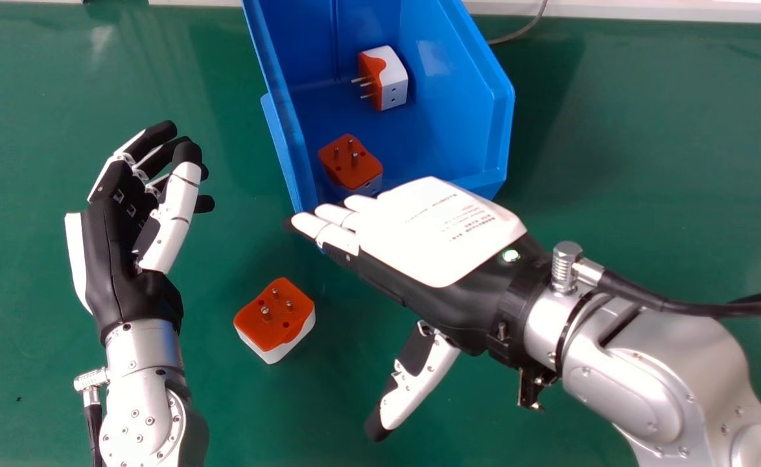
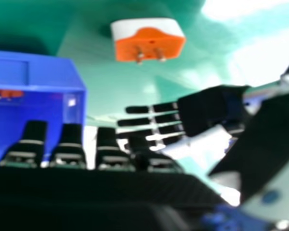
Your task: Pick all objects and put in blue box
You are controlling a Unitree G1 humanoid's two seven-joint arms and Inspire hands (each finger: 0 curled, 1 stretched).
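Observation:
In the head view, my right hand (image 1: 432,240) is above the near edge of the blue box (image 1: 491,188), its thumb extended away from its straight fingers. In the right hand view, my right hand (image 2: 106,149) is open with nothing held. An orange and white plug adapter (image 1: 277,318) lies on the table, pins up, between the hands; the same adapter (image 2: 147,41) shows in the right hand view. Inside the box are one adapter (image 1: 384,78) on its side and another (image 1: 351,162) with pins up. My left hand (image 1: 118,253) stays empty and open, left of the box.
The green table (image 1: 666,162) carries the box at its back middle. Behind the box, a grey cable (image 1: 520,34) runs over the table's pale back edge (image 1: 646,11). The box's left wall (image 1: 277,110) rises between its inside and my left hand.

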